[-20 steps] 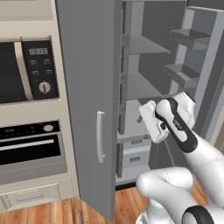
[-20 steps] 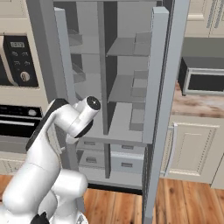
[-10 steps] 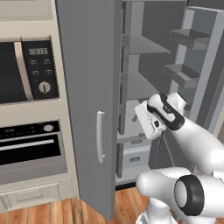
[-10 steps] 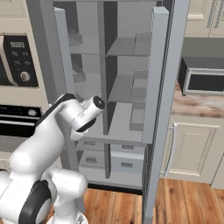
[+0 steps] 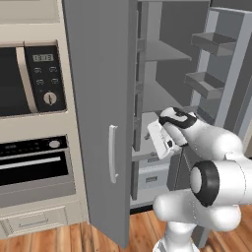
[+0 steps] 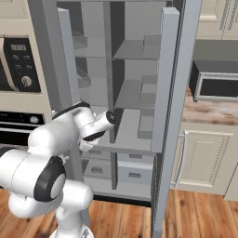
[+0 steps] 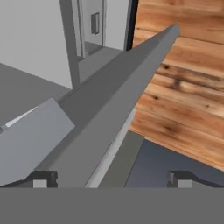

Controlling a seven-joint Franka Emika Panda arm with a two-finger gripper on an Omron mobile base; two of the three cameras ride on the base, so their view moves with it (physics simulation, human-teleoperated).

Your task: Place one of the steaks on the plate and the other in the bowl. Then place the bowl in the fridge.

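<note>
Withdrawn end effector (image 7: 111, 177), spread wide; fridge (image 6: 135, 102) upright, doors open.

2 base views flank open fridge (image 5: 98, 98)

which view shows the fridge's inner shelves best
The right base view: it looks straight into the open fridge, showing stacked grey shelves and the drawers below. The left base view shows mostly the door's outer face plus some shelves and door bins. The hand view gives only tilted grey edges.
</note>
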